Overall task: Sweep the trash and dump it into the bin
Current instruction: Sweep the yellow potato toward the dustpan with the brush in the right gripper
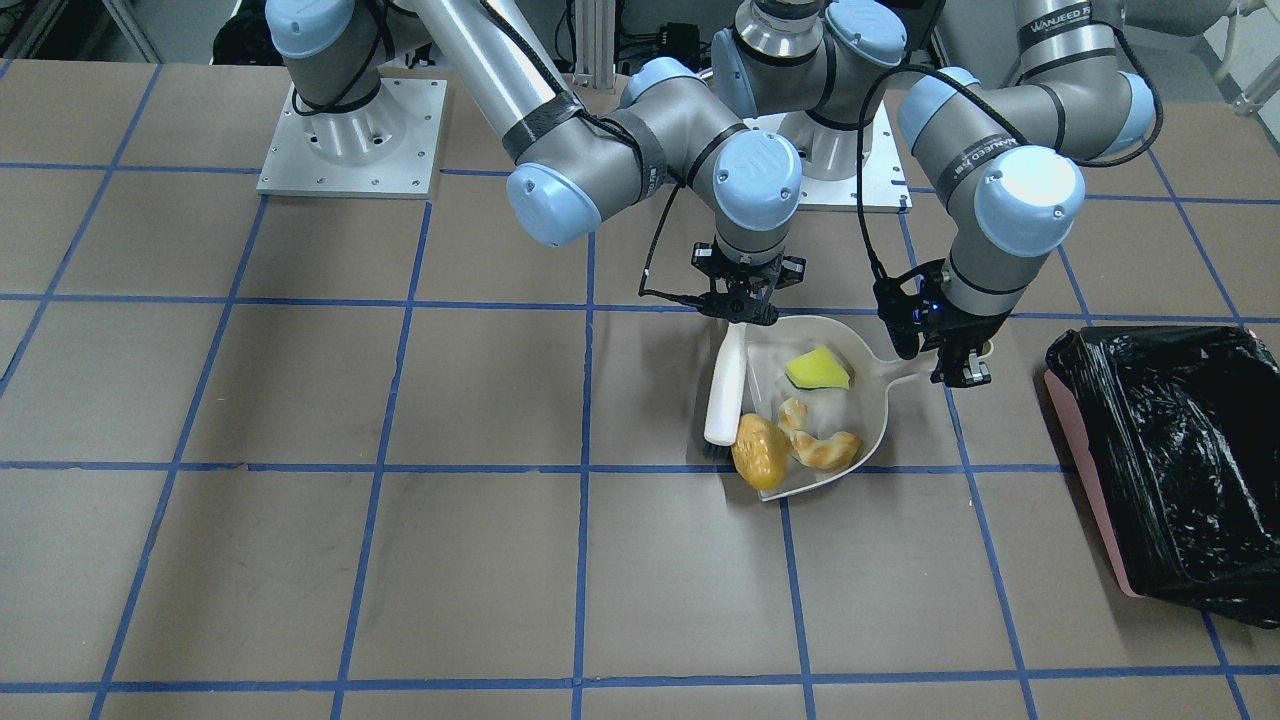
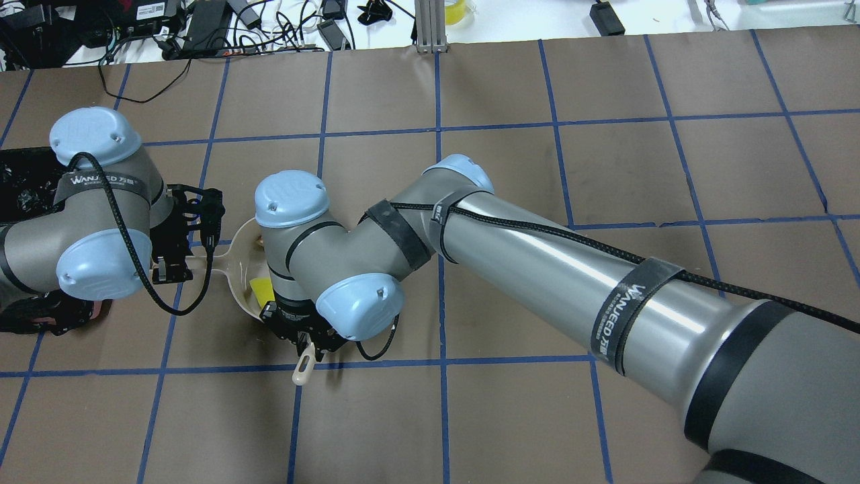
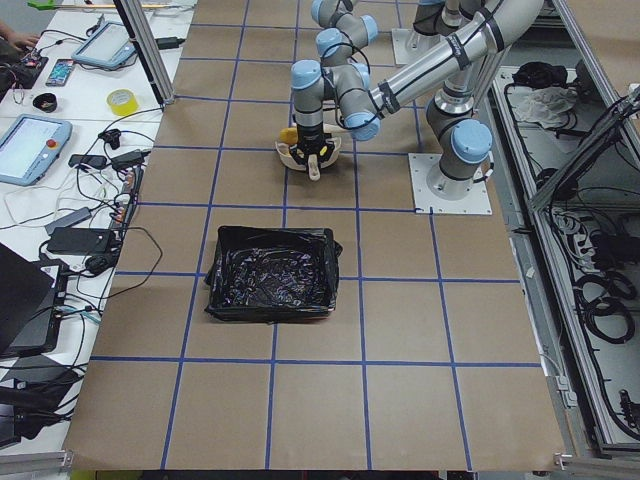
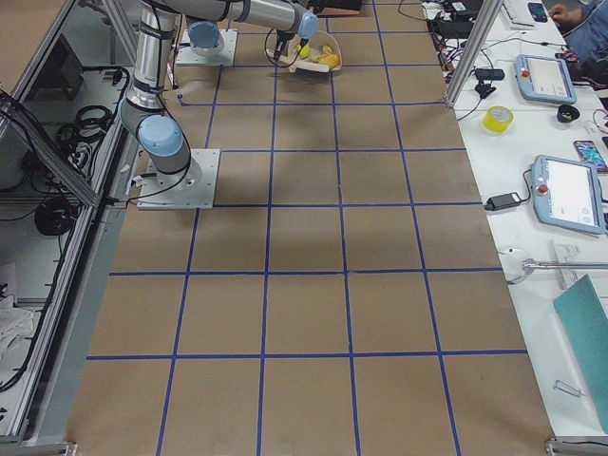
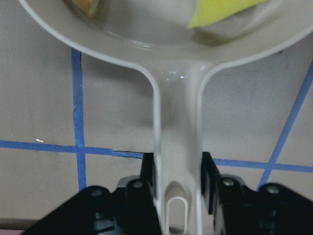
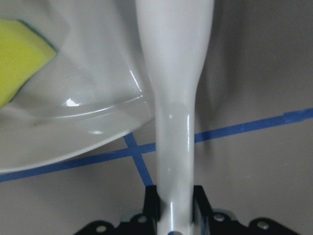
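Observation:
The cream-white dustpan [image 1: 868, 398] lies on the table and holds the yellow-green sponge wedge [image 1: 818, 369] and the croissant [image 1: 822, 445]. The orange-brown bread roll [image 1: 760, 451] sits at its open lip. My left gripper [image 1: 960, 358] is shut on the dustpan handle [image 5: 178, 142]. My right gripper [image 1: 741, 305] is shut on the handle of a white brush [image 1: 724, 392], which lies along the pan's side with its bristles beside the roll. The pink bin [image 1: 1092, 480] with its black bag [image 1: 1170, 450] stands apart, beyond my left arm.
The brown table is marked with a blue tape grid [image 1: 585, 466]. Both arm bases [image 1: 352, 135] are mounted at the table's robot-side edge. In the exterior left view the bin [image 3: 272, 272] stands about one grid square from the dustpan. Cables and devices lie on a side bench [image 3: 90, 150].

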Robot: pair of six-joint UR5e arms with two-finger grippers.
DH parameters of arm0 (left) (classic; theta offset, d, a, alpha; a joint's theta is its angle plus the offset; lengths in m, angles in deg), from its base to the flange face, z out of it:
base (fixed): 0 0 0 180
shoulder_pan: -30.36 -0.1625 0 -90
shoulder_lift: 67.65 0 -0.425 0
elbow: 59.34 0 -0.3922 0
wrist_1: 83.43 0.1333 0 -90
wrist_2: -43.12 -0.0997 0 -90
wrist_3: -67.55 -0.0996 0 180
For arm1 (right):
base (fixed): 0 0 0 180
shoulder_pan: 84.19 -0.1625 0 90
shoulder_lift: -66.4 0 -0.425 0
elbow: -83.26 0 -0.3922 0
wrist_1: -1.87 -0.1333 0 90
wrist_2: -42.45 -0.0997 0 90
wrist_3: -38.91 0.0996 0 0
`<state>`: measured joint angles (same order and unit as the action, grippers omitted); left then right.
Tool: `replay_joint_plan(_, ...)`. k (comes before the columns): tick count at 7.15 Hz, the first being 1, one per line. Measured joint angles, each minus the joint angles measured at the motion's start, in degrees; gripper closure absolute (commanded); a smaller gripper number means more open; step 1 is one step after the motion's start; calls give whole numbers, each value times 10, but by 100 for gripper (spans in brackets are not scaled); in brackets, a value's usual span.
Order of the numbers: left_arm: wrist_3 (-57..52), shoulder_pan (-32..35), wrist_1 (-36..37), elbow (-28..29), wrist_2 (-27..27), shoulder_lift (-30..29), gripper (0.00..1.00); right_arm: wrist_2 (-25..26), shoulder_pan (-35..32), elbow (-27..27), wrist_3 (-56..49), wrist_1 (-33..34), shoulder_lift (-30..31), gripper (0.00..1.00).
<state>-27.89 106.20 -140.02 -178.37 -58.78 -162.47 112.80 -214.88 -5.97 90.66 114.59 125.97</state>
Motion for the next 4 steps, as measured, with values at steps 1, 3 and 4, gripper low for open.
replay_joint_plan(1, 0, -4, 9, 4, 1, 0, 100, -1, 0, 3, -25, 13, -4, 99)
replay_joint_plan(3, 0, -19, 22, 16, 5, -3, 100, 0, 0, 13, -51, 19, -11, 98)
replay_joint_plan(4, 0, -22, 23, 19, 6, -5, 100, 0, 0, 15, -55, 18, -12, 98)
